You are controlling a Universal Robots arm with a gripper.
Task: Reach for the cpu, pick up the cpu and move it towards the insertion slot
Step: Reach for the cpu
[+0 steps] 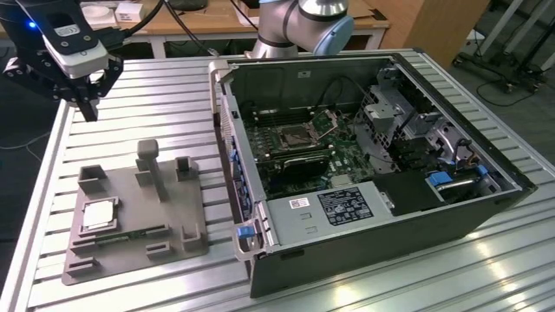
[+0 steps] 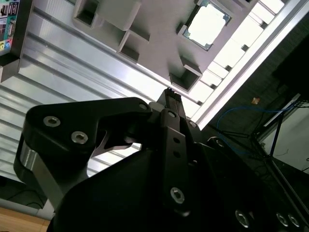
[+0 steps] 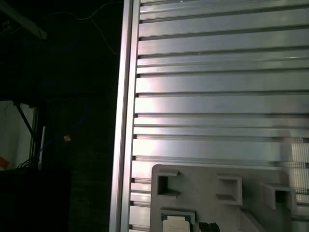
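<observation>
Closed, empty tool [image 1: 88,114] aloft, tip-down.

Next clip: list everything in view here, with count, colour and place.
table: one, silver slats, under everything.
computer case: one, black, open, exterior view's right.
insertion slot: one, silver-framed, inside the computer case.
fixture: one, grey, exterior view's left.
cpu: one, silvery-white, in the fixture's recess.
memory stick: one, green, in fixture beside cpu.
gripper: one, black, above table, apart from fixture.
arm: one, grey-blue, behind the computer case.
</observation>
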